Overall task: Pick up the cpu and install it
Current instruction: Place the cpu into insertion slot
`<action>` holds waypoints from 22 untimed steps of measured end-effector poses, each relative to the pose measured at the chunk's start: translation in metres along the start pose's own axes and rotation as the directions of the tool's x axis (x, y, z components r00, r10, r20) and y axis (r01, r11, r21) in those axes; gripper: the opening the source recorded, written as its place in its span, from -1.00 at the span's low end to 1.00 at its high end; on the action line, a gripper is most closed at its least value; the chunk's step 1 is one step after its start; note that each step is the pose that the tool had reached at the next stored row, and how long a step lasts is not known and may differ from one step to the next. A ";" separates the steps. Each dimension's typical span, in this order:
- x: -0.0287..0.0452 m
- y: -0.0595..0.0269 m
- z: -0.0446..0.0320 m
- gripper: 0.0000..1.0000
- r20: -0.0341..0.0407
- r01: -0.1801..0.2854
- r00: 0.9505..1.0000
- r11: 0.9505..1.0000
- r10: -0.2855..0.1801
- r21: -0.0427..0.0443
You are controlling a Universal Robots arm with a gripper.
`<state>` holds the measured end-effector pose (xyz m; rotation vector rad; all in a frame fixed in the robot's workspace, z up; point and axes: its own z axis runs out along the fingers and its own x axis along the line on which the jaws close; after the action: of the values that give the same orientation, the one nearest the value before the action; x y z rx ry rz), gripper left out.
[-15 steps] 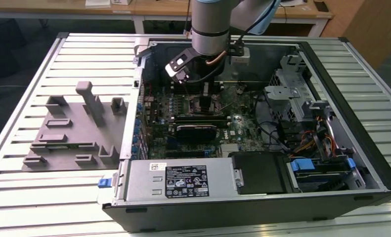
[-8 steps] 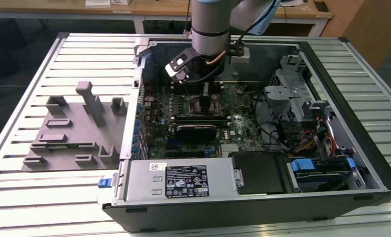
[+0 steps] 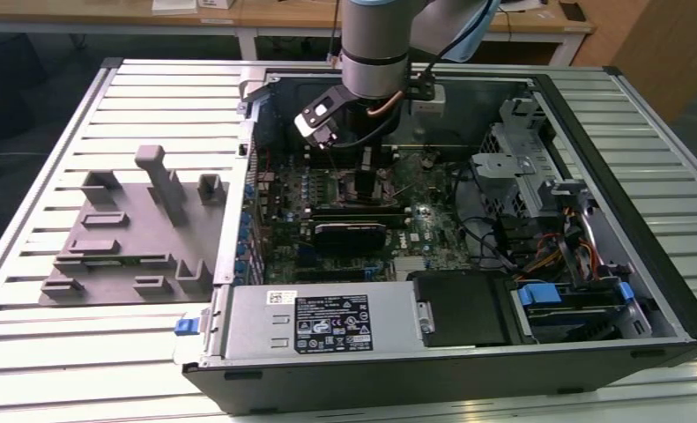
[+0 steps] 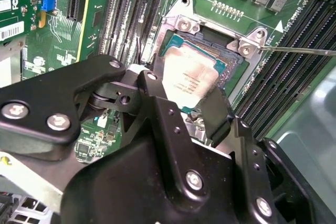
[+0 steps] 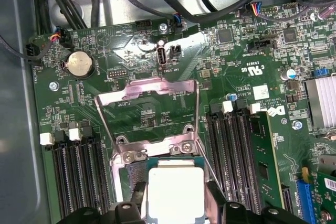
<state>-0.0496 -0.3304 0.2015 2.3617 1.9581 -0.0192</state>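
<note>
The cpu [image 5: 175, 184], a silvery square chip with a pale rim, sits between my gripper's [image 5: 176, 191] two black fingers [image 5: 137, 199], which are shut on its opposite edges. In the second wrist view the cpu [image 4: 190, 77] hangs slightly tilted just over the open socket [image 4: 237, 66], with the gripper [image 4: 188, 92] around it. The socket's metal load plate [image 5: 147, 109] stands swung open beyond the chip, and its thin lever [image 4: 296, 51] sticks out sideways. In the exterior view the gripper [image 3: 372, 166] reaches down into the open computer case over the motherboard [image 3: 324, 207].
Memory slots [image 5: 79, 177] flank the socket on both sides, and a coin battery [image 5: 80, 64] lies nearby. A grey fixture plate with upright blocks [image 3: 125, 238] lies at the exterior view's left. The power supply [image 3: 324, 322] and drive cage with cables [image 3: 524, 185] crowd the case.
</note>
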 end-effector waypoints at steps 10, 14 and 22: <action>0.0003 -0.0002 0.0029 0.13 -0.001 0.000 1.000 1.000 0.000 0.000; 0.0007 -0.0003 0.0042 0.13 -0.001 -0.001 1.000 1.000 0.001 0.000; 0.0012 -0.0005 0.0058 0.13 -0.001 -0.001 1.000 1.000 0.001 0.001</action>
<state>-0.0496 -0.3295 0.1957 2.3634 1.9584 -0.0188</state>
